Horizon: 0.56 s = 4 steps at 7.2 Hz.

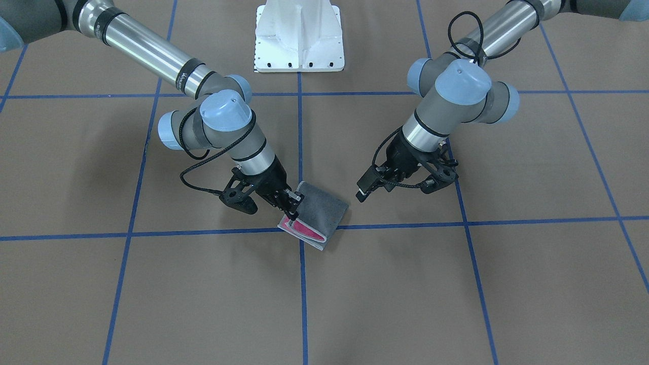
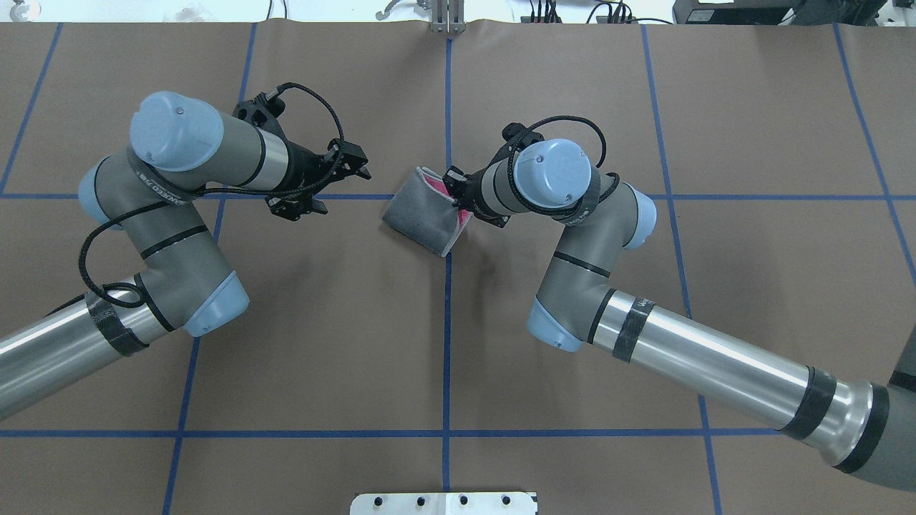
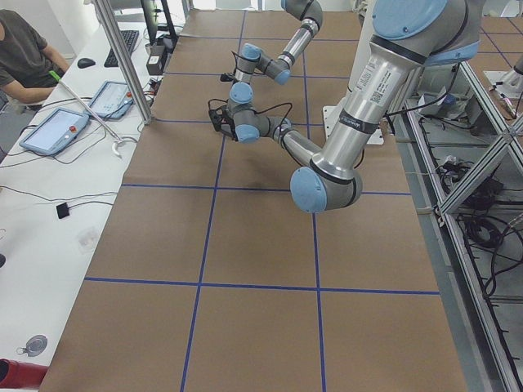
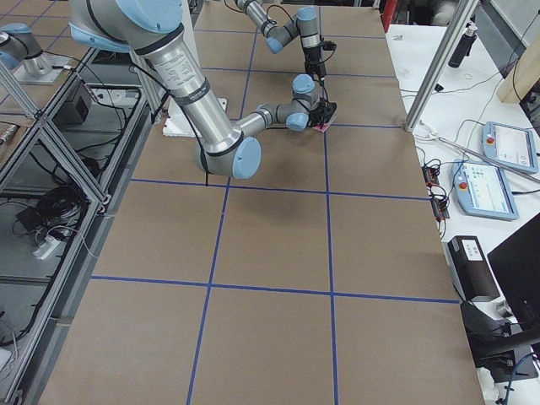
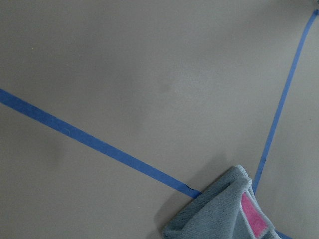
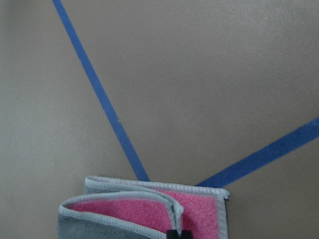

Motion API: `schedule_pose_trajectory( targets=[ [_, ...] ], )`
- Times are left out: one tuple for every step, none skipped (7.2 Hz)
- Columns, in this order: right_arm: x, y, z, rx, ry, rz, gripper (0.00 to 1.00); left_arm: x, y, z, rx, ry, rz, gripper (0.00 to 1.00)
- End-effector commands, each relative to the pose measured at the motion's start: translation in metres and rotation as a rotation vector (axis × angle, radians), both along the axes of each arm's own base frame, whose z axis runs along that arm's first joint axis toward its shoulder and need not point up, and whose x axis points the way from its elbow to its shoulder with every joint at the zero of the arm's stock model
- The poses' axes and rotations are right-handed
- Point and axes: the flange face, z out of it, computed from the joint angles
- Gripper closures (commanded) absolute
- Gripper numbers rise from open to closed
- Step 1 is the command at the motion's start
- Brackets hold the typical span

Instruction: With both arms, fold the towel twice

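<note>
I have the towel (image 2: 418, 218) lying in the middle of the bench (image 2: 322, 343), right on the crossing of the blue tape lines (image 2: 447, 322). Its grey face is out, with a strip of pink showing at its open side. The right hand (image 1: 292, 208) is pinching the upper layer's stitched edge at that open side. The left hand (image 2: 335, 184) hangs spread and empty, apart from the cloth on its other side. I judge this to be the closing of the second fold. To do it well I would lower the pinched edge slowly until it sits square over the edges beneath, without dragging the cloth across the bench, and let go only once the layer rests flat. Terry springs back, so I might bring the left hand in to press the folded spine while the right one releases.
</note>
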Motion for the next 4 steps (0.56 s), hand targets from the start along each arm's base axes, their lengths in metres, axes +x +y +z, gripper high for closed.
schedule_pose_trajectory(
  targets=[
    [0.0005, 0.0003, 0.0004, 0.0, 0.0, 0.0, 0.81, 0.001, 0.0009, 0.0005, -0.002, 0.0, 0.001, 0.0],
    [0.0008, 0.0005, -0.0003, 0.001, -0.001, 0.0, 0.77, 0.001, 0.0009, 0.0005, -0.004, 0.0, 0.001, 0.0],
    [0.0008, 0.0005, -0.0003, 0.001, -0.001, 0.0, 0.73, 0.0011, 0.0007, -0.0005, -0.003, 0.001, 0.001, 0.0],
    [0.0008, 0.0005, -0.0003, 0.0, -0.002, 0.001, 0.73, 0.0011, 0.0007, -0.0005, -0.004, 0.002, 0.0, 0.0]
  ],
)
